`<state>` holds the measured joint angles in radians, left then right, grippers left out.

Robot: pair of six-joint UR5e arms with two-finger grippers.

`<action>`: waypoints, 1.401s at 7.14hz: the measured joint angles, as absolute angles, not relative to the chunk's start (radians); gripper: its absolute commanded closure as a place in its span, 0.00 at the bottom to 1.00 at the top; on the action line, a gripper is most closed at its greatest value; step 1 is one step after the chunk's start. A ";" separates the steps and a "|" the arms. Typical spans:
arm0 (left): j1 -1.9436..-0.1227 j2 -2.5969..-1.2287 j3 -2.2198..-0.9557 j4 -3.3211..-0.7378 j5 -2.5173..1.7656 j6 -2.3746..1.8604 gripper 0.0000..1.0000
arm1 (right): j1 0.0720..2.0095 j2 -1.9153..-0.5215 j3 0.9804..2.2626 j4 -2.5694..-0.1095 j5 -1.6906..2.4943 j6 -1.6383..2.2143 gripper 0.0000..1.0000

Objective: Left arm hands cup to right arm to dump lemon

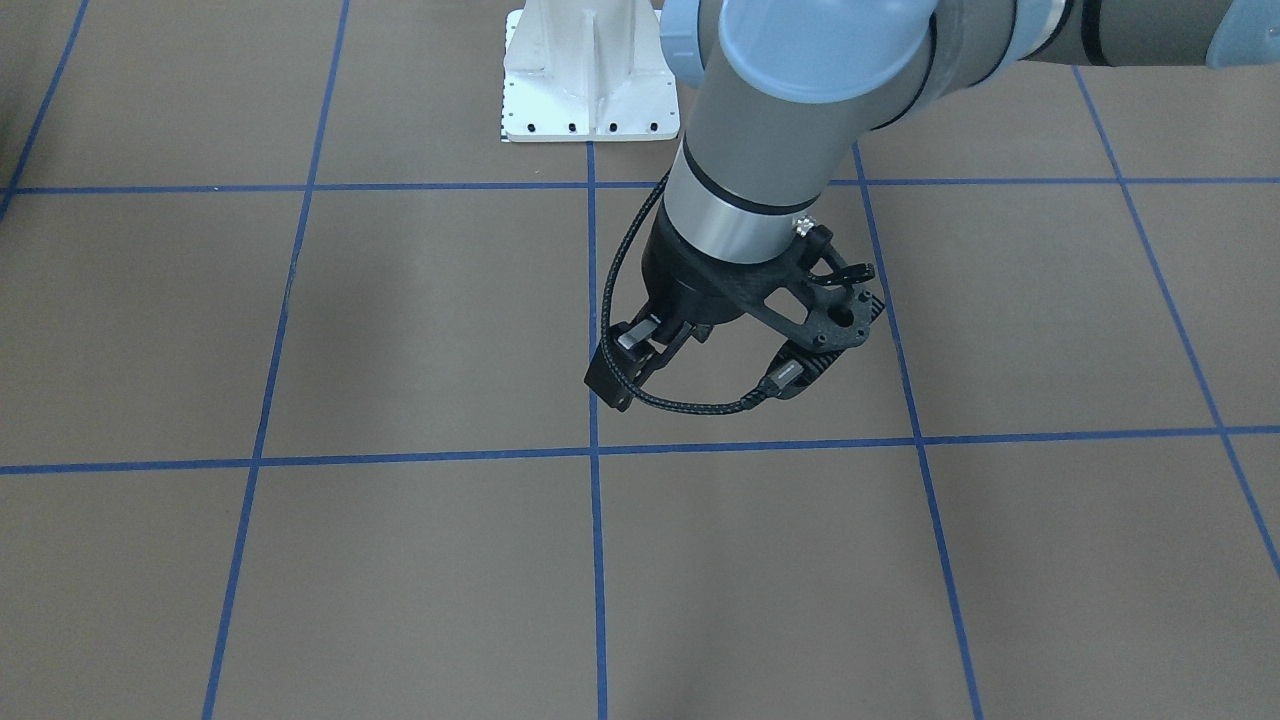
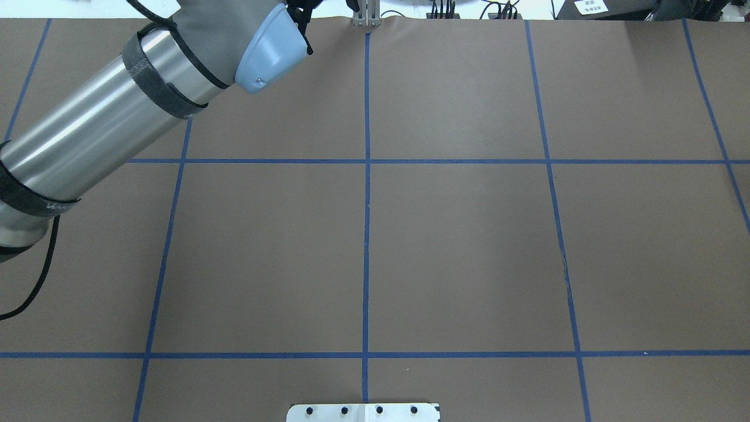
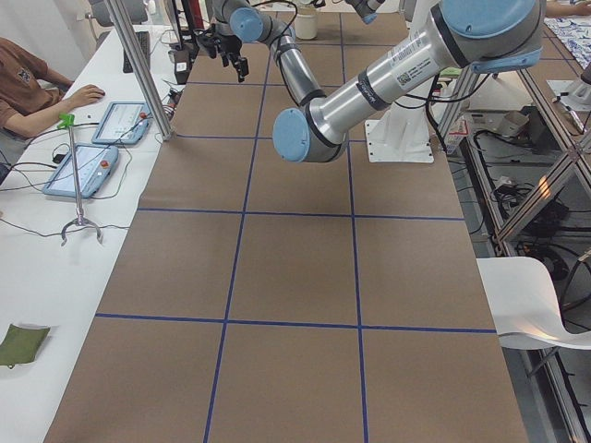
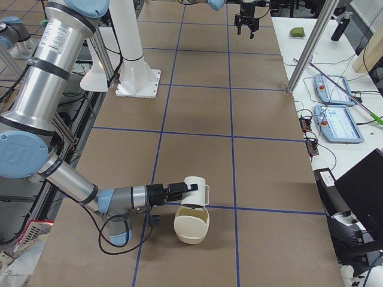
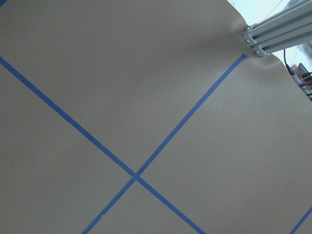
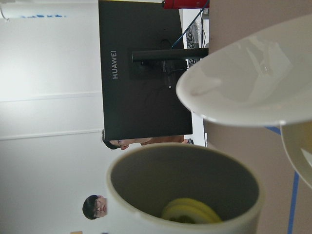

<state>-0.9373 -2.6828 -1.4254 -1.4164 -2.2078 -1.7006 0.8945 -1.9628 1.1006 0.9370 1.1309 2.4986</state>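
The cup (image 4: pixel 194 186), lemon (image 6: pixel 190 210) inside, hangs just above the bowl (image 4: pixel 191 232) at the right gripper (image 4: pixel 182 189), which holds it, so tipping slowly toward the bowl's middle seems best; the left gripper (image 1: pixel 622 368), open, sits far from the bowl.
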 measured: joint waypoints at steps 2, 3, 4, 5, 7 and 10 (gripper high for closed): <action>-0.941 -2.733 -1.426 -1.318 -2.174 -1.634 0.00 | 0.902 -1.961 1.091 0.959 1.132 2.663 0.71; -0.941 -2.752 -1.427 -1.274 -2.156 -1.604 0.00 | 0.903 -1.958 1.076 0.979 1.132 2.738 0.71; -0.941 -2.759 -1.428 -1.254 -2.143 -1.590 0.00 | 0.905 -1.954 1.059 1.003 1.131 2.809 0.71; -0.940 -2.761 -1.429 -1.247 -2.133 -1.585 0.00 | 0.909 -1.952 1.048 1.018 1.130 2.869 0.71; -0.938 -2.762 -1.431 -1.243 -2.123 -1.583 0.00 | 0.925 -1.949 1.034 1.028 1.131 2.994 0.67; -0.935 -2.763 -1.432 -1.242 -2.118 -1.583 0.00 | 0.931 -1.947 1.046 1.050 1.148 3.029 0.66</action>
<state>-0.9346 -2.7626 -1.4324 -1.2422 -2.1178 -1.5830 0.9310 -1.9472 1.0460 1.0502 1.1484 3.0292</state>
